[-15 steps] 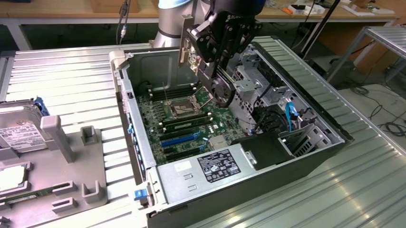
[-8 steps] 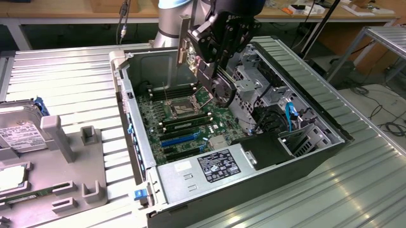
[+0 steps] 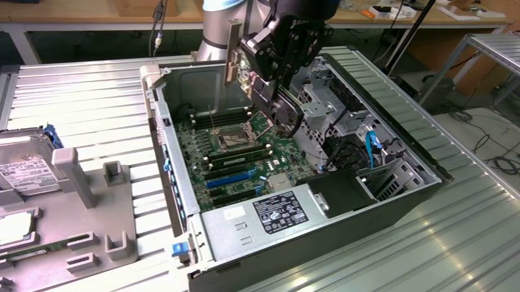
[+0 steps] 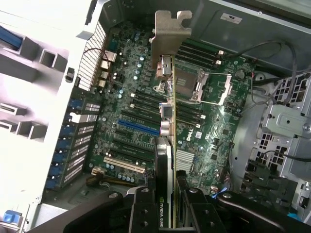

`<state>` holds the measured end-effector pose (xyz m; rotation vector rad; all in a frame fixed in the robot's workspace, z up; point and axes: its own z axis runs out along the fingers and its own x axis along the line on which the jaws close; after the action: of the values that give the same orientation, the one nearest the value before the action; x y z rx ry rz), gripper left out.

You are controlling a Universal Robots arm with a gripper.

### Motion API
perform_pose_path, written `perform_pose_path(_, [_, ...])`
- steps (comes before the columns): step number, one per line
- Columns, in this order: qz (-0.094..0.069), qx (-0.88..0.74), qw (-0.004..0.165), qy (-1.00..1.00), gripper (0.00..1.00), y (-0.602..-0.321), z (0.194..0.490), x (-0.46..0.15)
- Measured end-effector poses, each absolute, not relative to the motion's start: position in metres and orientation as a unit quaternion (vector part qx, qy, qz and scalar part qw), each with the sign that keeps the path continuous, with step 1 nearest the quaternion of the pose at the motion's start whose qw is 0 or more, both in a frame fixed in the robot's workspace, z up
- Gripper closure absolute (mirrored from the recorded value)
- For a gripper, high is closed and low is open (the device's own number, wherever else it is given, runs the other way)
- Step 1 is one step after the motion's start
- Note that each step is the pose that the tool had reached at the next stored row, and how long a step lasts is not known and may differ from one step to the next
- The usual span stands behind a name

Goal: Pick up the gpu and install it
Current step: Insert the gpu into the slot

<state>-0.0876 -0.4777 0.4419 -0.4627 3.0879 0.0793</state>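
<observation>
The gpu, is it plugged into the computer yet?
Not yet. Picking up looks done: the gripper is shut on the gpu, holding it edge-on above the motherboard in the open case. Left: it is in no slot yet; the blue slot is empty.

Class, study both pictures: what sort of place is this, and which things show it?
Probably a robotics lab bench for computer assembly: an open black desktop computer case with a green motherboard lies on a ribbed silver metal table, and a robot arm's pincer holds a thin green-and-black graphics card over it.
</observation>
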Motion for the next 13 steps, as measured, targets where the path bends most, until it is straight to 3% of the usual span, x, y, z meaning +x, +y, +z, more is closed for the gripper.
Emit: perform_pose_path(13, [0.026,-0.189,0.008,0.982,0.73,-0.4777,0.4419,-0.0876])
